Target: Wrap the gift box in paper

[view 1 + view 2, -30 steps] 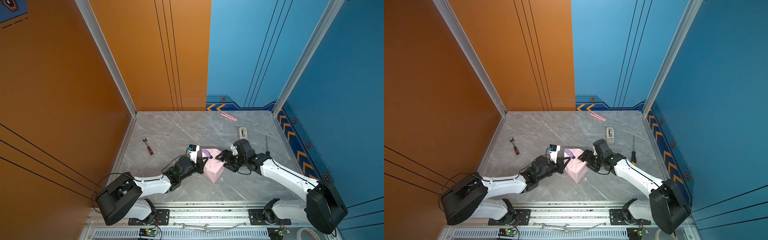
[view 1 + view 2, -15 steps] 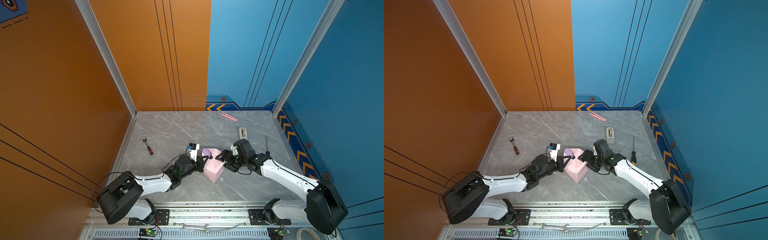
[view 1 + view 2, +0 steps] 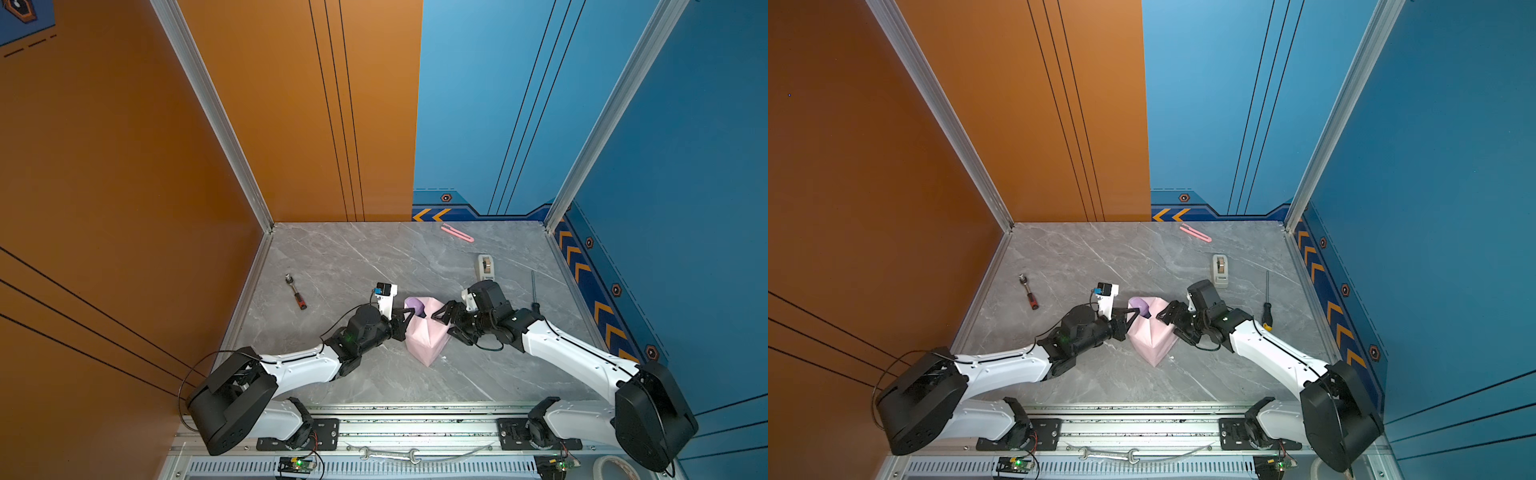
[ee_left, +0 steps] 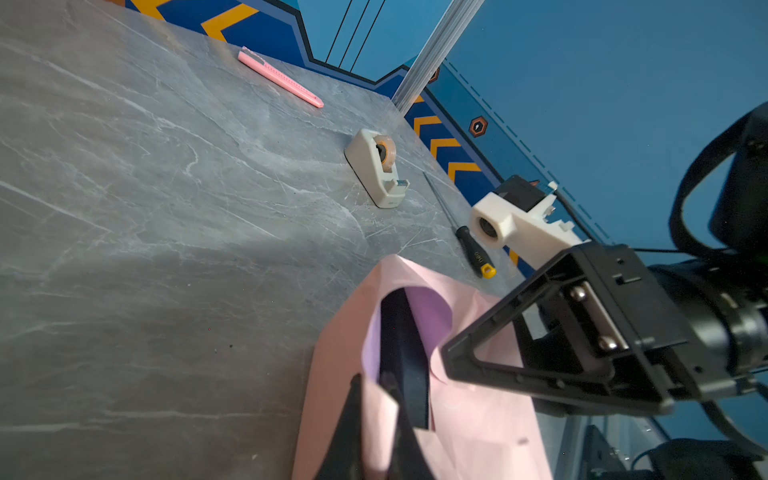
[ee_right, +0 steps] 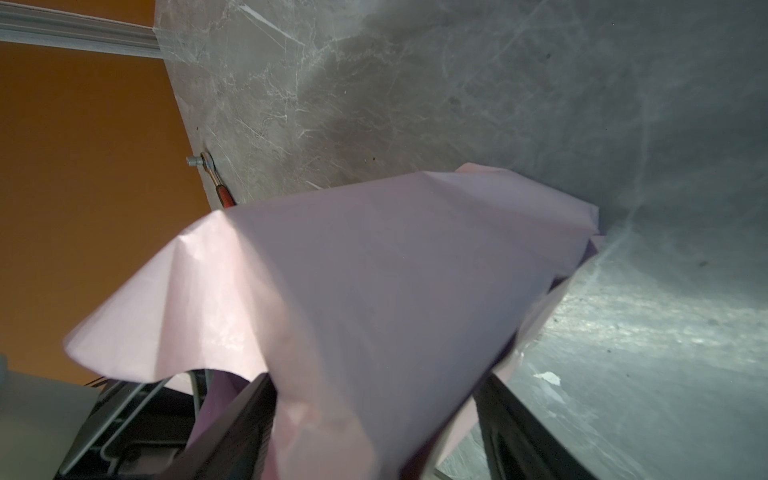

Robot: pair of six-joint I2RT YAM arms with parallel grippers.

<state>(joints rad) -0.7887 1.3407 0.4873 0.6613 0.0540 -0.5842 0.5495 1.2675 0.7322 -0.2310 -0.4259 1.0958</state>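
Paper (image 3: pixel 426 338): pale pink side out and creased, folded round the box into a pointed bundle. The lilac inner face shows at the open far end.
Gift box (image 4: pixel 405 361): almost all covered. I see only a dark edge in the gap, in the left wrist view.
Place: middle of the tabletop (image 3: pixel 353 257), rather toward the near side, between the two arms. The bundle looks tipped up with its near point down. I cannot tell how much weight rests there.
Left pincer (image 4: pixel 374 411): clenched on a fold of the paper at the bundle's left edge, right beside the box's dark edge.
Right pincer (image 5: pixel 374 382): jaws wide, one on each side of the bundle, both against the paper. I read it as grasping the box through the wrap.
Step, my reading: mid-wrap, with the far end unclosed and no tape on any seam I can see.
Risk, tear: if the arms draw apart, the thin sheet may rip at the left pinch.
Risk, slip: the box could slide out through the open far end if the bundle tilts that way.
Risk, spring-back: letting go on either side probably lets the creased flaps unfold.
Risk, tape: the tape dispenser (image 3: pixel 486 267) stands well apart, far right, and both pincers are busy.
Risk, crush: more squeeze from the right could crumple the wrap.
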